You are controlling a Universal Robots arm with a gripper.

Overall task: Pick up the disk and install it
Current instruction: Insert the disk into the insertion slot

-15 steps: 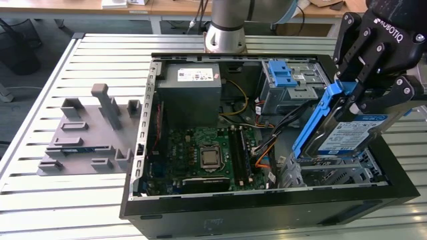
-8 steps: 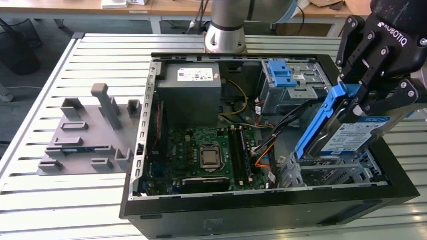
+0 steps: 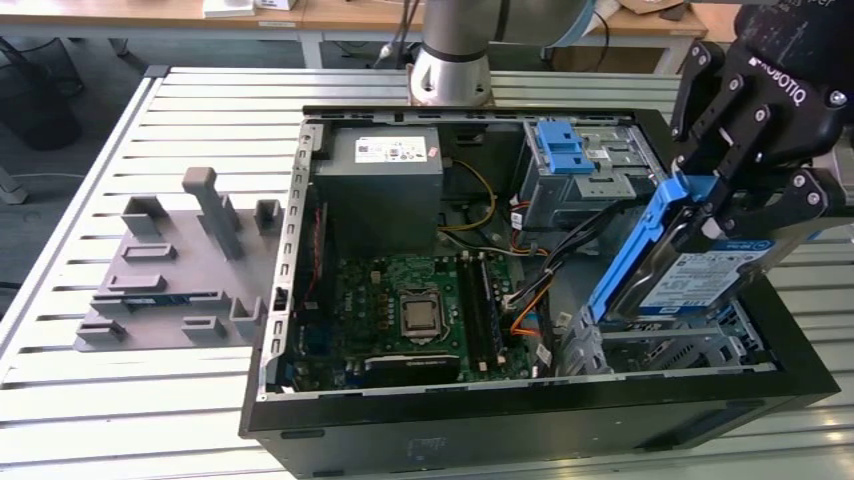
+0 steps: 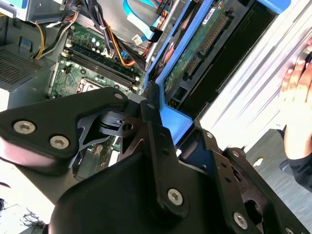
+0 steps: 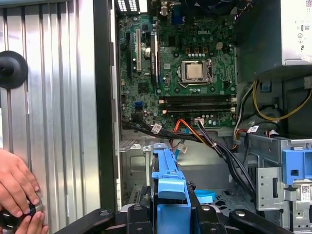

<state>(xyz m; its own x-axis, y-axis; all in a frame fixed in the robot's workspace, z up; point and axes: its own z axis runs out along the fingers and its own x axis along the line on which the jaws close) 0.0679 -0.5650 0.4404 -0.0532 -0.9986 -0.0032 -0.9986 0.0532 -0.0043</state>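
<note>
Disk (image 3: 694,282) in its blue frame, tilted on edge, gripped firmly between the closed fingers of the gripper (image 3: 727,205), held just above the metal drive cage (image 3: 667,352) at the exterior view's right of the open computer case (image 3: 507,425), motherboard (image 3: 387,290) alongside, person's hand (image 5: 17,187) outside the case wall.

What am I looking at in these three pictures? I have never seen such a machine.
It is a robot arm working on an open computer case that lies on a slatted metal table. The exterior view looks from off the arm; both wrist views ride on it. The black end effector is shut on the disk, a silver drive in a blue frame, held tilted over the case. A grey plastic fixture lies beside the case. A person's hand is by the table.
</note>
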